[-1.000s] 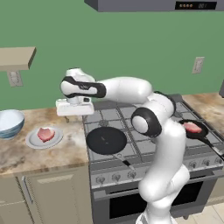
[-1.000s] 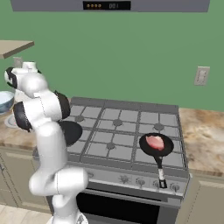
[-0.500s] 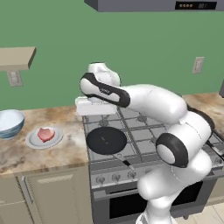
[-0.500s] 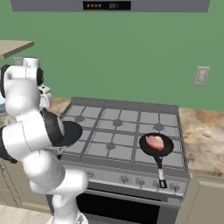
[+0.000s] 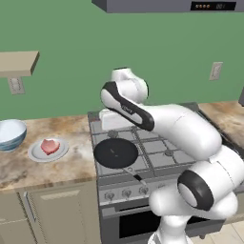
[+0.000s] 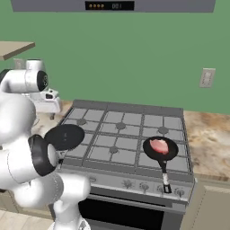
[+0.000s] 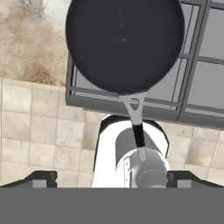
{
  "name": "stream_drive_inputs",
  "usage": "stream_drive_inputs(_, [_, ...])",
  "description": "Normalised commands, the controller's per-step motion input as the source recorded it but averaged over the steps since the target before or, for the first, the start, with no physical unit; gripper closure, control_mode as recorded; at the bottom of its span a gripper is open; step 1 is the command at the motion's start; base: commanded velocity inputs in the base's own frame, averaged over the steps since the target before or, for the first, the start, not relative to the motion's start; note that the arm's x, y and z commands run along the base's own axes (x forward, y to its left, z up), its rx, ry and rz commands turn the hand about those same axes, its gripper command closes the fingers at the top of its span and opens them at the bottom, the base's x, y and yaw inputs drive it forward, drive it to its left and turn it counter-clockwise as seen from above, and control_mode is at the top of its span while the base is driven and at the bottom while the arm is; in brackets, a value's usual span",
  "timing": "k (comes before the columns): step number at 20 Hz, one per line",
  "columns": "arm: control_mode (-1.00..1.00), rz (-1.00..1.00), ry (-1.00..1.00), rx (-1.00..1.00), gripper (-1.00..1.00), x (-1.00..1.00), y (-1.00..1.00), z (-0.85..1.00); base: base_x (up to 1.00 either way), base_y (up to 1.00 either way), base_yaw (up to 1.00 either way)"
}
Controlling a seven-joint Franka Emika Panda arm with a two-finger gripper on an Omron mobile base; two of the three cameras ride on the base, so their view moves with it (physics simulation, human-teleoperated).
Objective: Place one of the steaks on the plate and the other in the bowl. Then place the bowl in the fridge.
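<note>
One steak (image 5: 49,146) lies on the white-grey plate (image 5: 34,154) on the counter left of the stove. Left of the plate stands the blue-patterned bowl (image 5: 10,135), with nothing showing inside. The other steak (image 6: 158,145) rests in a black frying pan (image 6: 170,151) on the stove's front right burner. My gripper (image 5: 113,125) (image 6: 48,108) hangs over the stove's left side, above an empty black pan (image 5: 116,153) (image 7: 124,43). In the hand view the two fingertips (image 7: 41,177) stand far apart and nothing lies between them, so the gripper (image 7: 113,178) is open. The fridge is out of view.
The grey gas stove (image 6: 121,134) has raised grates. The right pan's handle (image 6: 165,177) sticks out over the stove's front edge. Speckled counter (image 5: 71,167) runs on both sides. A small wall shelf (image 5: 16,63) hangs above the bowl.
My arm has swung right, from above the counter near the plate to over the stove's left burners. The gripper has stayed open and the steak stays on the plate.
</note>
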Motion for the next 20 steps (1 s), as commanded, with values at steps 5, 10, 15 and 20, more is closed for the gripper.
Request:
stream_drive_inputs(5, [-1.0, 0.1, -0.01, 0.0, -1.0, -0.11, -0.69, 0.02, 0.0, 0.0, 0.0])
stream_drive_inputs(10, [-1.0, 0.07, 0.0, 0.0, -1.0, -0.19, -0.73, 0.0, 0.0, 0.0, 0.0])
stream_drive_inputs(15, [-1.0, 0.07, 0.06, 0.0, -1.0, 0.0, -0.9, 0.0, 0.0, 0.0, 0.0])
stream_drive_inputs(20, [-1.0, 0.05, 0.16, 0.08, -1.0, 0.0, -0.93, 0.0, 0.0, 0.0, 0.0])
